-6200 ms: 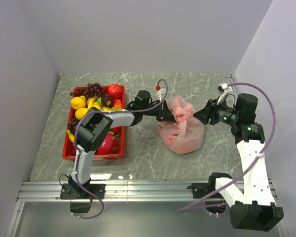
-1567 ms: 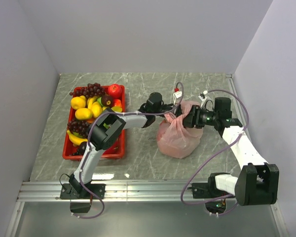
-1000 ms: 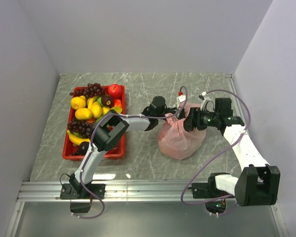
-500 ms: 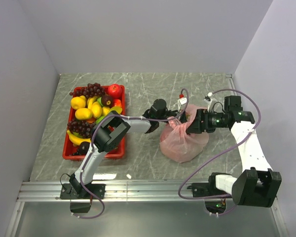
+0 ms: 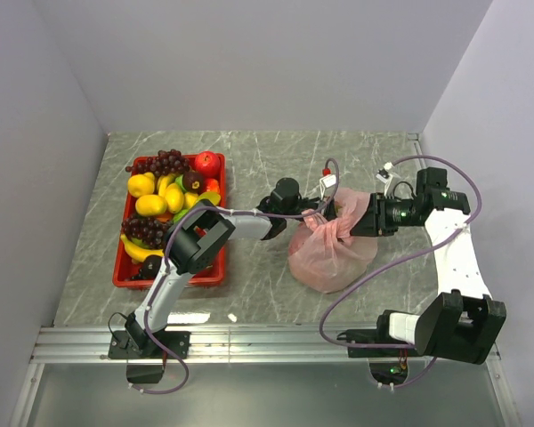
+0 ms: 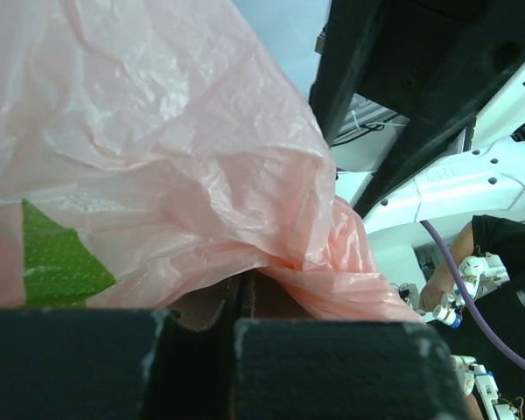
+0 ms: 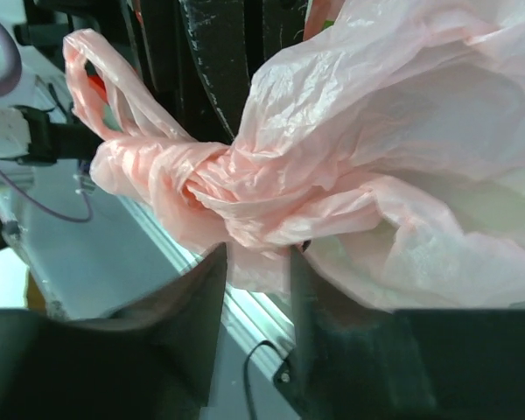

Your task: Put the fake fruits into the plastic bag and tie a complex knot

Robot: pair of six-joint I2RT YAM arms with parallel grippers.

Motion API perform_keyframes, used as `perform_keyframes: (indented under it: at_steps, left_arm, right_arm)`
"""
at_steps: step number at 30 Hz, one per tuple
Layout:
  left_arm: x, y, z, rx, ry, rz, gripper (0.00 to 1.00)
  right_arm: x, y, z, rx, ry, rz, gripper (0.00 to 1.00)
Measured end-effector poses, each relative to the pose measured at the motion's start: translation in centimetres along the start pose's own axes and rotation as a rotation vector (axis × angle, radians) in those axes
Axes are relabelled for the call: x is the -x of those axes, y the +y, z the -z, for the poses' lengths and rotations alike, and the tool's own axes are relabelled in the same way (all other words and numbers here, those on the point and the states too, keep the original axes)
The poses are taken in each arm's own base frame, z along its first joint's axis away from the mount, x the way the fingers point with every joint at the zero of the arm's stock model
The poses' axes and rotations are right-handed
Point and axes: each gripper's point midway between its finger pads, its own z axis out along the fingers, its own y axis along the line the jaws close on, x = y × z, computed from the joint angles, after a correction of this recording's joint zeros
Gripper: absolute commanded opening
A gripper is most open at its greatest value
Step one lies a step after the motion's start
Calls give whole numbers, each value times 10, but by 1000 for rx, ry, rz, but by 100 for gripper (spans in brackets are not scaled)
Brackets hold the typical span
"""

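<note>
The pink plastic bag [image 5: 332, 253] sits at mid-table, bulging, with its film gathered into a twisted knot [image 5: 336, 220] at the top. My left gripper [image 5: 317, 216] is shut on the film just left of the knot. In the left wrist view the film [image 6: 157, 131] runs into the closed jaws of the left gripper [image 6: 242, 296], and a green patch [image 6: 57, 262] shows through it. My right gripper [image 5: 357, 218] is partly open at the film on the right. In the right wrist view the knot [image 7: 201, 188] bunches just above that gripper [image 7: 258, 262]. More fake fruits [image 5: 165, 191] lie in the tray.
A red tray [image 5: 169, 283] at the left holds grapes [image 5: 160, 163], a red apple [image 5: 207, 163] and lemons [image 5: 142, 185]. Grey walls close in the table on three sides. A metal rail [image 5: 249, 342] runs along the near edge.
My right gripper has moved down to the bag's film. The left gripper has kept its hold. The bag has shifted slightly right and its top has tightened.
</note>
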Motion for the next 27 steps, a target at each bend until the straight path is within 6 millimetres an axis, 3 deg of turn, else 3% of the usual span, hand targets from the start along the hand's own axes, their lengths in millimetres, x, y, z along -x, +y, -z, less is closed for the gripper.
perform_keyframes:
  at_steps: [8,15,18,22,27]
  left_arm:
    - [1,-1,0,-4,-2,-1,3]
    - [2,-2,1,-6,-4,5,3]
    - [4,0,4,1,-10,9,3]
    - [5,2,5,6,-14,13,3]
    - [4,0,2,3,-13,11,4]
  right_arm:
    - [6,-4,-5,5,-23,17,28]
    - [27,0,-31,41,-67,24,30]
    - [37,5,-37,50,-89,44,35]
    - [36,1,-39,42,-71,55,48]
    - [27,-7,-24,10,-20,94,54]
